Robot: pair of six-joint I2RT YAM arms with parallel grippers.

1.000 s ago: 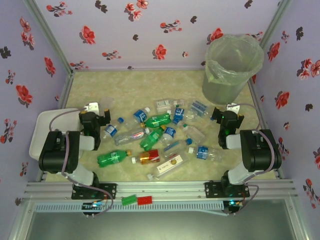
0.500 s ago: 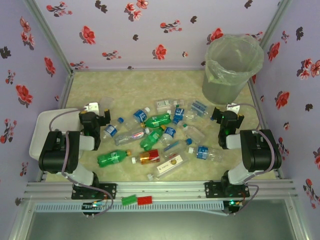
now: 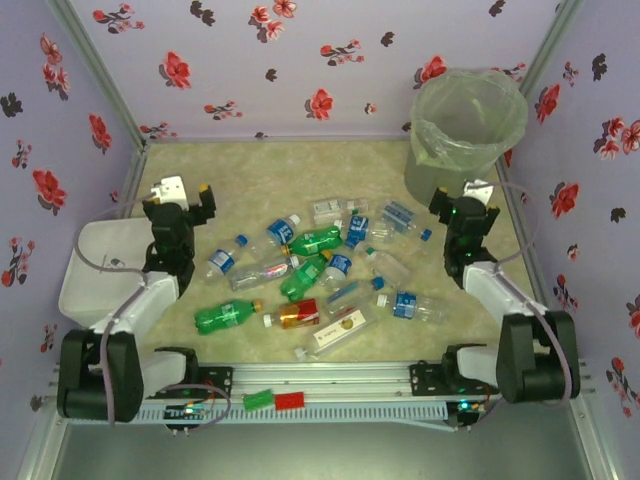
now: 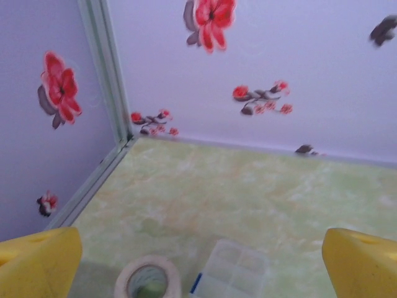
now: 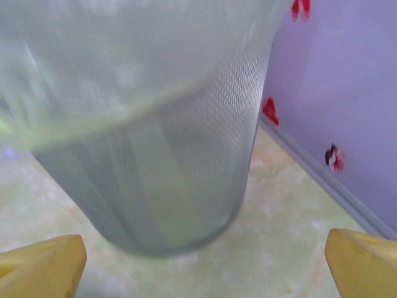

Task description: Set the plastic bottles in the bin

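Floral walls enclose a marbled table (bottles strewn).

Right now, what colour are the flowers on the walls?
Red flowers on lilac walls; they show clearest in the left wrist view.

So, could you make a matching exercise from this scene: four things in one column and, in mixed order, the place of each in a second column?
Things:
1. bin
2. white tray
3. amber bottle
4. roll of tape

Places:
A. left edge of the table
B. beside a clear box
C. far right corner
D. among the other bottles, towards the front

Pairs: 1-C, 2-A, 3-D, 4-B
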